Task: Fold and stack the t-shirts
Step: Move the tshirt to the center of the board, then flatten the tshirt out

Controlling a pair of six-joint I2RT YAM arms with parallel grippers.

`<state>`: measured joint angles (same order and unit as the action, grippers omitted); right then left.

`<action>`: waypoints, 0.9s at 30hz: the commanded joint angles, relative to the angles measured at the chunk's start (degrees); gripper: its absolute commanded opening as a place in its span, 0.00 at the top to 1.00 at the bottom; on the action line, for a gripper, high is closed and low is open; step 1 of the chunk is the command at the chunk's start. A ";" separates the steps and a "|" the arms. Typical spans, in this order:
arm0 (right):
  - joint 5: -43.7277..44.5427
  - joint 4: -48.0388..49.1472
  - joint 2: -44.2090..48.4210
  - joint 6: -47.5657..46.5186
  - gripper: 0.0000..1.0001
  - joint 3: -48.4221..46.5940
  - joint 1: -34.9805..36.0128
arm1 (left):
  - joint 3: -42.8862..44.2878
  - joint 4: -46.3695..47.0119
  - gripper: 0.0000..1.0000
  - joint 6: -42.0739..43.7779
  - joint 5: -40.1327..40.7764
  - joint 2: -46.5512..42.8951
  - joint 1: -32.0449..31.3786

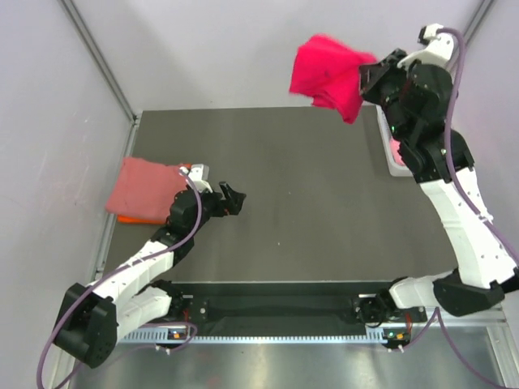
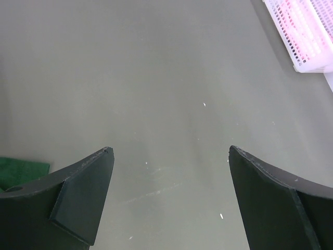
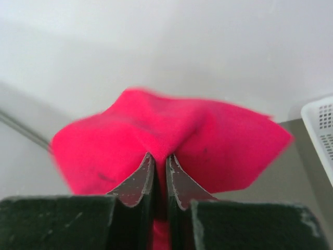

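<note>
The right gripper (image 3: pixel 161 174) is clamped on a bunched fold of the crimson-pink t-shirt (image 1: pixel 326 71), which is held raised in the air at the upper right of the top view, in front of the back wall. The left gripper (image 1: pixel 235 198) sits low over the table (image 1: pixel 316 211) at centre left, its fingers (image 2: pixel 78 192) spread wide apart with nothing between them. At the left edge of the table, the dusty salmon t-shirt (image 1: pixel 144 186) lies folded on the orange t-shirt (image 1: pixel 130 217), of which only a strip shows. The white mesh basket (image 2: pixel 304 31) stands at the table's right edge, partly hidden behind the right arm; light pink cloth (image 1: pixel 395 149) shows inside it.
</note>
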<state>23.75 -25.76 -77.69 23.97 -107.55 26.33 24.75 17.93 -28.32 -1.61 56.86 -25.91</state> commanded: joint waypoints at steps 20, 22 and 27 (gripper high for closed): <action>-33.59 10.99 10.90 -6.12 0.55 61.23 3.46 | 1.70 -1.50 0.05 -4.21 6.98 1.85 0.07; -33.85 11.08 9.93 -6.39 0.51 62.28 6.44 | 1.96 -1.32 0.05 -3.94 6.01 2.64 0.07; -33.59 13.18 9.13 -4.72 0.51 66.50 10.41 | 2.49 -1.24 0.06 -3.85 4.68 3.78 0.07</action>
<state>-8.29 -16.99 -68.34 19.11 -42.83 34.89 25.10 14.11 -32.86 4.89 60.27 -25.91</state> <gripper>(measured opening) 0.494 0.938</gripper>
